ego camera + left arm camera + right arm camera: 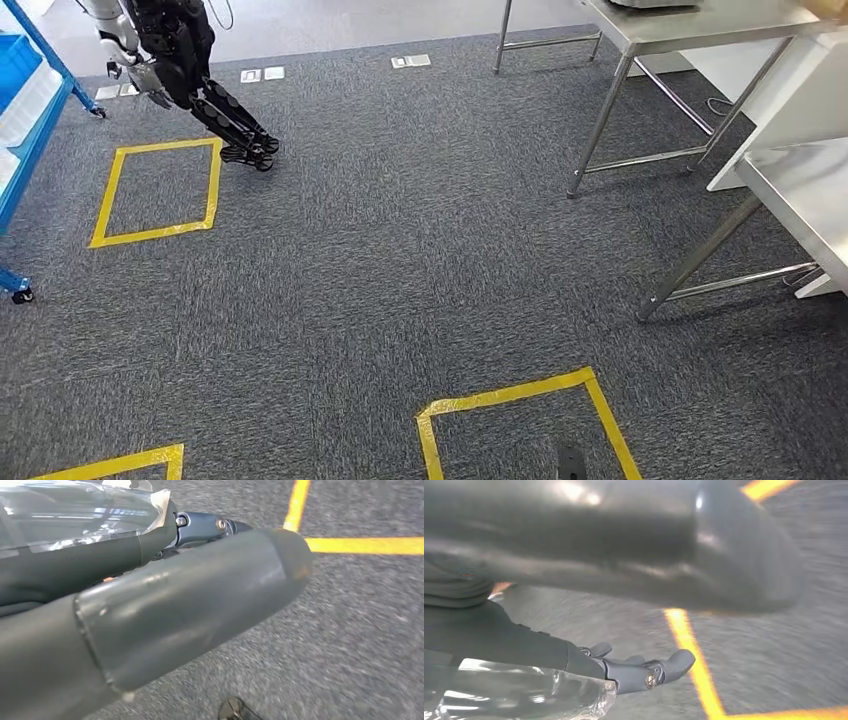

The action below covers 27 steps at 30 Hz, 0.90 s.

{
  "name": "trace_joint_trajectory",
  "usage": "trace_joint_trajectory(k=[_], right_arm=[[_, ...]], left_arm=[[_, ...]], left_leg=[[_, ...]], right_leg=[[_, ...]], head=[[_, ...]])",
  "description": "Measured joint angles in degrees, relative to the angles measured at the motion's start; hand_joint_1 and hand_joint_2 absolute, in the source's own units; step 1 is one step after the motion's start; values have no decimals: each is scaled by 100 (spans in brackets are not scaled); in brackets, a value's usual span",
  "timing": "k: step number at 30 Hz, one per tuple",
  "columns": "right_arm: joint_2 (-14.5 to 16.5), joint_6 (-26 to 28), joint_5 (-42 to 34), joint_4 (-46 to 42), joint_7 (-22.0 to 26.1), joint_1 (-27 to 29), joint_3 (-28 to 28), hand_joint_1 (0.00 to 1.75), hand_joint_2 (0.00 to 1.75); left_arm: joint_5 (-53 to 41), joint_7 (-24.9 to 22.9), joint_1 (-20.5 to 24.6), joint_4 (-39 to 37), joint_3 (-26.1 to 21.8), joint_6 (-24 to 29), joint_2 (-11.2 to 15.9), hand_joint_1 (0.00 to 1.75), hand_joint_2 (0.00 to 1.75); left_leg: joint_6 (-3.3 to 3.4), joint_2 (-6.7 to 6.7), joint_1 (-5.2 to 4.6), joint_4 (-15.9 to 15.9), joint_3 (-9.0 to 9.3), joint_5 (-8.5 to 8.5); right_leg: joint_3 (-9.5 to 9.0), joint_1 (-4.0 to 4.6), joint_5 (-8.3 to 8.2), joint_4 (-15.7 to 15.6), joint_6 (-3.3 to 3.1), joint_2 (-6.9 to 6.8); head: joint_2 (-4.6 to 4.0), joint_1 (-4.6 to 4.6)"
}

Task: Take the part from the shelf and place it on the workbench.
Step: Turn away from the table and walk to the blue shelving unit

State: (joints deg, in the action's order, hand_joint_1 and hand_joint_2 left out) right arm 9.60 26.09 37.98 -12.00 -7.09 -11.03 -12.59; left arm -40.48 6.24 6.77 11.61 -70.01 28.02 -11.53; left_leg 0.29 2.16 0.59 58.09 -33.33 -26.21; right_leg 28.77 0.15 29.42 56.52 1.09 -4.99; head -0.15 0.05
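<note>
Plastic wraps our left hand (165,610) and right hand (634,672); both are empty.

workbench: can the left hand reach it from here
Probably not yet. The workbench stands off across open carpet, while the left hand hangs by yellow floor tape; walking closer seems needed.

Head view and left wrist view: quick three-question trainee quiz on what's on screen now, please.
1. True or false: in the head view, the steel workbench stands on the right.
2. What colour is the tape square on the carpet? A red, B yellow, C white.
3. Fill in: the wrapping on the left robot hand is clear ____.
Key: 1 true; 2 B; 3 plastic.
</note>
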Motion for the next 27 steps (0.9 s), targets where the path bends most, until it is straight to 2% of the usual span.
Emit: trace_joint_trajectory(k=[1,3,5,6,7,8,9,10,11,12,13,14,16,18,20,21,22,23,24,25,27], right_arm=[[0,-21,99,7,-218,61,55,0,0],[2,-37,220,27,-421,226,145,0,0],[-5,-53,297,54,-486,368,216,0,0],[-10,-65,330,65,-517,410,245,0,0],[-18,-75,363,73,-543,437,273,0,0],[-25,-84,400,77,-566,451,299,0,0],[-34,-90,436,79,-582,454,328,0,0],[-42,-92,472,80,-589,452,358,0,0],[-47,-95,515,81,-591,448,386,0,0],[-46,-101,562,83,-592,445,417,0,0],[-44,-113,616,85,-594,441,451,0,0],[-39,-131,677,86,-606,436,487,0,0],[-27,-162,799,87,-662,419,570,0,0],[-13,-188,862,87,-736,413,634,0,0],[-7,-215,872,89,-773,434,662,0,0],[-9,-225,879,89,-779,449,666,0,0],[-14,-237,896,90,-785,460,672,0,0],[-19,-249,921,90,-797,466,682,0,0],[-22,-261,948,91,-818,469,696,0,0],[-23,-270,973,91,-844,470,712,0,0],[-24,-272,992,91,-880,477,735,0,0]], left_arm=[[-14,-61,-3,0,1,37,-9,0,0],[-32,-151,-6,0,-1,90,-24,0,0],[-68,-191,-7,0,-1,109,-31,0,0],[-92,-194,-8,0,0,106,-33,0,0],[-118,-181,-12,0,2,95,-38,0,0],[-141,-158,-16,0,6,71,-42,0,0],[-170,-123,-19,0,11,36,-47,0,0],[-203,-83,-21,0,20,-3,-54,0,0],[-247,-49,-22,0,36,-46,-61,0,0],[-300,-25,-21,0,63,-78,-68,0,0],[-349,-12,-23,0,99,-97,-74,0,0],[-396,-9,-28,0,133,-107,-79,0,0],[-486,-46,-50,0,186,-110,-84,0,0],[-633,-123,-74,0,261,-110,-84,0,0],[-763,-171,-79,-1,368,-111,-88,0,0],[-794,-176,-80,-1,410,-112,-92,0,0],[-811,-181,-82,-2,443,-114,-96,0,0],[-824,-188,-90,-2,471,-116,-98,0,0],[-840,-195,-99,-2,493,-121,-98,0,0],[-858,-205,-107,-2,519,-130,-95,0,0],[-899,-223,-105,-2,566,-151,-91,0,0]], left_leg=[[41,-49,-1,-20,5,14],[135,-152,8,-66,15,52],[194,-246,9,-81,7,70],[207,-295,4,-80,-4,72],[207,-350,0,-79,-10,73],[207,-405,-2,-78,-12,73],[205,-462,-2,-76,-9,74],[201,-517,-1,-73,-2,74],[188,-570,-5,-65,-1,74],[165,-624,-15,-50,-4,69],[134,-668,-23,-39,-11,65],[97,-707,-25,-33,-22,64],[24,-749,-2,-31,-46,69],[-29,-580,9,164,-142,-71],[-63,-342,9,773,-421,-430],[-80,-288,15,1158,-603,-609],[-91,-264,21,1452,-744,-712],[-97,-247,26,1570,-798,-712],[-98,-228,32,1465,-737,-605],[-93,-189,37,1158,-571,-426],[-71,-19,27,397,-167,-125]], right_leg=[[-8,-10,25,23,27,-17],[92,-35,198,312,42,135],[439,-60,524,1009,1,378],[640,-69,662,1391,-6,436],[786,-73,727,1649,9,462],[836,-76,701,1709,47,474],[774,-84,584,1542,100,487],[615,-100,408,1183,153,518],[433,-124,231,760,195,608],[292,-142,88,417,205,681],[208,-148,3,198,195,738],[176,-139,-32,111,167,766],[152,-128,-64,104,84,686],[122,-144,-101,79,-1,597],[116,-131,-106,67,-57,480],[119,-115,-101,68,-74,414],[121,-102,-96,69,-80,353],[122,-93,-91,70,-86,297],[117,-89,-86,70,-90,250],[108,-87,-80,71,-93,209],[90,-61,-53,79,-71,136]], head=[[0,3],[0,11],[0,25],[0,27],[0,27],[0,30],[0,30],[0,32],[0,35],[0,33],[0,28],[0,25],[0,16],[0,-4],[0,-35],[0,-47],[0,-46],[0,-47],[0,-48],[0,-47],[0,-48]])
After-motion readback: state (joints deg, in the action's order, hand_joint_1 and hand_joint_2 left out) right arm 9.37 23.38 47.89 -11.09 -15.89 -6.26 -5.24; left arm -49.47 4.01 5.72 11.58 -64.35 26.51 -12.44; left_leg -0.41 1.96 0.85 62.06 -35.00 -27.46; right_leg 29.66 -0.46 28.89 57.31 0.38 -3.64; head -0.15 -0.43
